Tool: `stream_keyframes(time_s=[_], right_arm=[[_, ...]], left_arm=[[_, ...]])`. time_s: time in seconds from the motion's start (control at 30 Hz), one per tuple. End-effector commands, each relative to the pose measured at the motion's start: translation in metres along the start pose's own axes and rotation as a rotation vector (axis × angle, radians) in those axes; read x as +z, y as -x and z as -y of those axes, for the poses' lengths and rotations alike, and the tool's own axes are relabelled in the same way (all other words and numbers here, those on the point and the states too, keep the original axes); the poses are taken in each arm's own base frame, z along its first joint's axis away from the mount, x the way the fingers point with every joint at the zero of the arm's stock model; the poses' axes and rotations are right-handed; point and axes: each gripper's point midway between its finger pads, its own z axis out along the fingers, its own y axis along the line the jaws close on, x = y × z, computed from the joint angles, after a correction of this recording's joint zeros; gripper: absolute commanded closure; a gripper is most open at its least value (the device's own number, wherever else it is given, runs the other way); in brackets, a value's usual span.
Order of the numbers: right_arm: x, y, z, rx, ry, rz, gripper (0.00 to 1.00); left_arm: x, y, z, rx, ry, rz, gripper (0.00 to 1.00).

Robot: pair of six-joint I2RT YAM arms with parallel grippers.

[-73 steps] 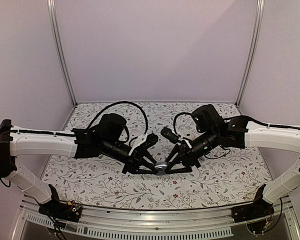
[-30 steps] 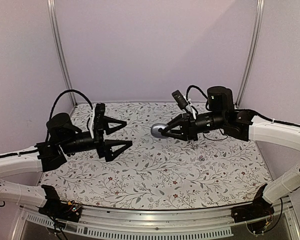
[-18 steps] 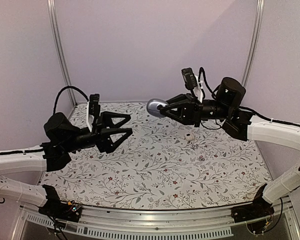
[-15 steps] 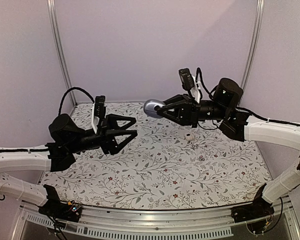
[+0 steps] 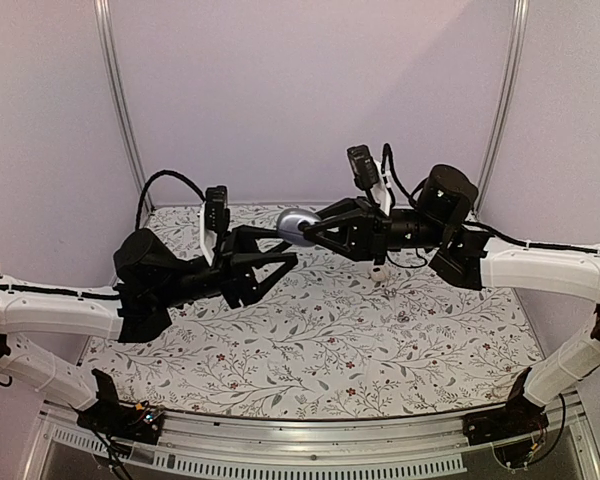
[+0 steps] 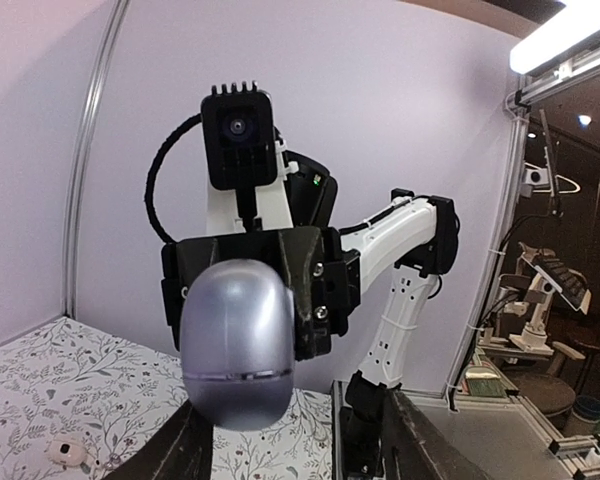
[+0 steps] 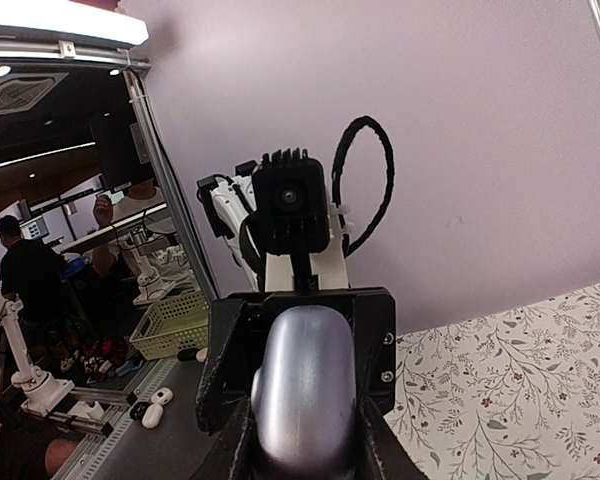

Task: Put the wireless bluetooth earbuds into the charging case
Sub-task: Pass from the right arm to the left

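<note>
Silver case (image 5: 296, 225): clamped in right gripper (image 5: 313, 232), held high above table.
Left gripper (image 5: 285, 249): fingers apart, just beside case; best squared to it before being shut.
Earbud (image 5: 379, 273): seen on table toward far-right corner.

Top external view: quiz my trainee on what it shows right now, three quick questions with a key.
1. Which gripper is shut on the charging case? A) left B) right C) neither
2. True or false: the case rests on the table.
3. Where does the one visible earbud lie?
Key:
1. B. The right gripper clamps it, while the left gripper stands open close to it.
2. False. It is held up in the air.
3. On the table, below the right gripper and outside the case.
</note>
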Motion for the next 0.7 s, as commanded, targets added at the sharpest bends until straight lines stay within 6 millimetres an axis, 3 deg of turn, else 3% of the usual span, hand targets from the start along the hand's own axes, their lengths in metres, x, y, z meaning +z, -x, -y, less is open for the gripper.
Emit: stream_keyframes(time_s=[0.0,0.27,0.57,0.67], right_arm=[[0.0004,0.0026,-0.0038,-0.015,0.001,0.022,0.95],[0.0002,-0.0020,-0.0025,-0.006,-0.005,0.017,0.95],[-0.0002,-0.0059,0.0007,0.005,-0.023,0.014,0.95],[-0.0009,-0.0057,0.0014,0.001,-0.030,0.014,0.94]], left_arm=[[0.0051,0.0198,0.0100,0.034,-0.018,0.076,0.46],[0.0053,0.0212,0.0102,0.032,-0.012,0.088,0.58],[0.0013,0.0220,0.0076,0.018,0.003,0.108,0.63],[0.0057,0.0197,0.0075,0.018,-0.004,0.090,0.70]])
